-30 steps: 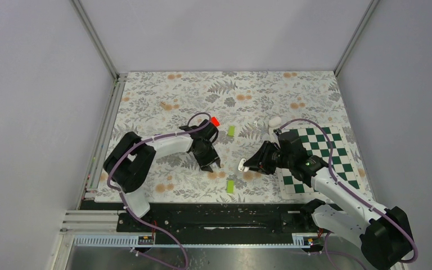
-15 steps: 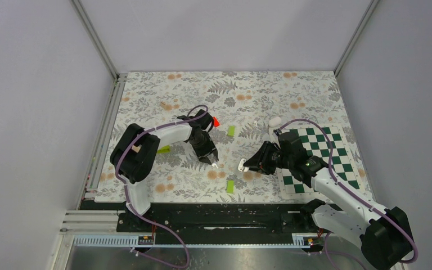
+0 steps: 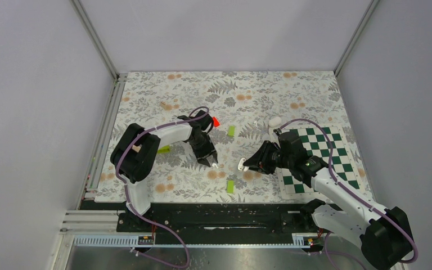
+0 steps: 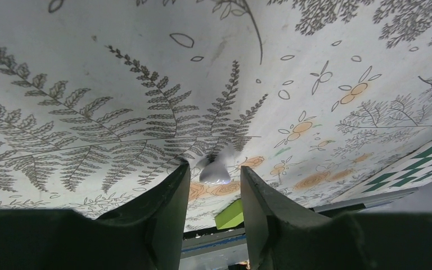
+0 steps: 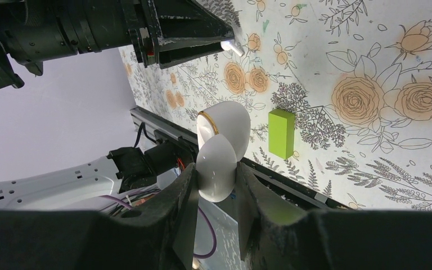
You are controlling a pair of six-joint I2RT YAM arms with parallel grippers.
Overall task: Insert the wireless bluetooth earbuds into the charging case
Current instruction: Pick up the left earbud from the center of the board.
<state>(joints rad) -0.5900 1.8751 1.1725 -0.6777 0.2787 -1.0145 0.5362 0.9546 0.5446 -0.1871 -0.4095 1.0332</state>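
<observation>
My right gripper (image 5: 215,169) is shut on the white charging case (image 5: 219,152), which it holds above the floral mat with its lid hinged open. In the top view this case (image 3: 242,165) sits at the tips of the right gripper (image 3: 248,164), pointing left. My left gripper (image 3: 213,163) faces it from a short way to the left and is closing around a tiny white earbud (image 3: 216,165). The left wrist view shows that earbud (image 4: 215,170) between the open tips of the left gripper (image 4: 212,167). A tiny white piece (image 3: 256,125), possibly another earbud, lies farther back.
Lime-green blocks lie near the front edge (image 3: 230,185), behind the grippers (image 3: 231,130) and beside the left arm (image 3: 163,149). A red block (image 3: 215,121) sits behind the left wrist. A white rounded object (image 3: 274,121) rests by the green chequered board (image 3: 320,147).
The left arm has re-posed, its elbow shifting slightly away and to the right, and the earbud now shows at its fingertips. Over the last half second it barely moved. The right arm stayed still.
</observation>
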